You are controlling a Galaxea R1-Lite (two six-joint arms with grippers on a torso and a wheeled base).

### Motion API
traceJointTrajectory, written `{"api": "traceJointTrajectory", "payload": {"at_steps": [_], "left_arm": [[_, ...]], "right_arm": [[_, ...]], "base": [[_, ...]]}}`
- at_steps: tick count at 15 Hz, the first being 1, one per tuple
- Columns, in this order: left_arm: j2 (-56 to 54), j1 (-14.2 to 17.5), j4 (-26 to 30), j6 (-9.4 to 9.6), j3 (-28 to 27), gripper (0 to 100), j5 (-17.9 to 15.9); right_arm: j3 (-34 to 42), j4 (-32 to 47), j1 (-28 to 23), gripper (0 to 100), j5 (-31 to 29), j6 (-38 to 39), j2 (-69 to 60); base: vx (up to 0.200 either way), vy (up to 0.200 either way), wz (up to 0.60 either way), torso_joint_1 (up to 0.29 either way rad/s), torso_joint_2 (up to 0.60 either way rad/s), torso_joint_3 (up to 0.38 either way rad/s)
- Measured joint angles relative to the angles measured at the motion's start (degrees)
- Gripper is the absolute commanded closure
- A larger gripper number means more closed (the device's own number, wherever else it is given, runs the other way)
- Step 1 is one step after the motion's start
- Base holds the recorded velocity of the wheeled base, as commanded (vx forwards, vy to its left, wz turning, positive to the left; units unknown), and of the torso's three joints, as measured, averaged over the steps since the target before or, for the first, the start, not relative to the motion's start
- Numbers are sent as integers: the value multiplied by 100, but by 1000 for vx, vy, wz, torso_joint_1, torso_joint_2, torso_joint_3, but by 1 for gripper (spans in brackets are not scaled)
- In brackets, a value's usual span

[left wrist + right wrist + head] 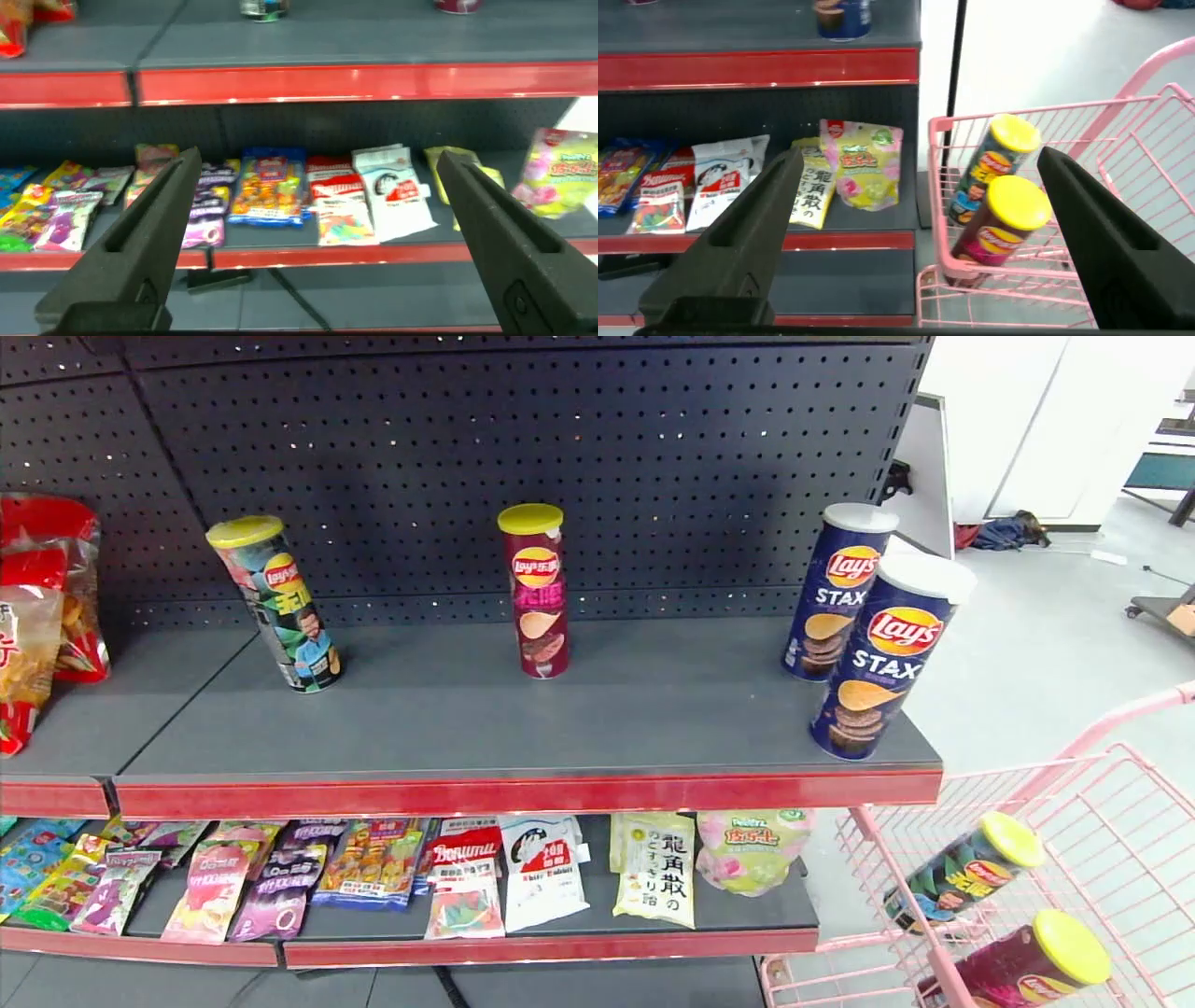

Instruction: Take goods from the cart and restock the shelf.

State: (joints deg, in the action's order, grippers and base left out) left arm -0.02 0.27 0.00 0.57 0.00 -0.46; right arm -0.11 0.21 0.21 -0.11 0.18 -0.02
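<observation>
Four tubes of crisps stand upright on the upper shelf of a shop display. A green-and-black tube with a yellow lid is towards the left and a maroon tube with a yellow lid is near the middle. At the right end the rear blue tube stands just behind the front blue tube, both white-lidded, the front one close to the shelf's corner. Bags of snacks sit at the far left. Beside the shelf's right end stands a pink wire cart, where two more yellow-lidded tubes lean: a dark green cart tube and a maroon cart tube just beside it. The left gripper hangs before the lower shelf, jaws wide apart and holding nothing, facing a row of flat snack packets. The right gripper is level with the cart, jaws likewise spread and empty.
</observation>
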Motion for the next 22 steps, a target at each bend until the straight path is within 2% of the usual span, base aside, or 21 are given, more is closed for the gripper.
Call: {"api": "traceJointTrajectory", "payload": {"at_steps": [1, 12, 17, 22], "left_arm": [[0, 2, -2, -2, 0, 0, 0], [0, -2, 0, -4, 0, 0, 2], [0, 2, -2, 2, 0, 0, 2], [0, -2, 0, 5, 0, 0, 2]], "right_arm": [[1, 0, 0, 0, 0, 0, 0], [9, 0, -5, 0, 1, 4, 0], [6, 0, -2, 0, 4, 2, 0], [1, -5, -10, 0, -5, 17, 0]], "base": [[0, 0, 0, 0, 0, 0], [0, 0, -600, 0, 4, 3], [0, 0, 0, 0, 0, 0], [0, 0, 0, -126, 320, 187]]}}
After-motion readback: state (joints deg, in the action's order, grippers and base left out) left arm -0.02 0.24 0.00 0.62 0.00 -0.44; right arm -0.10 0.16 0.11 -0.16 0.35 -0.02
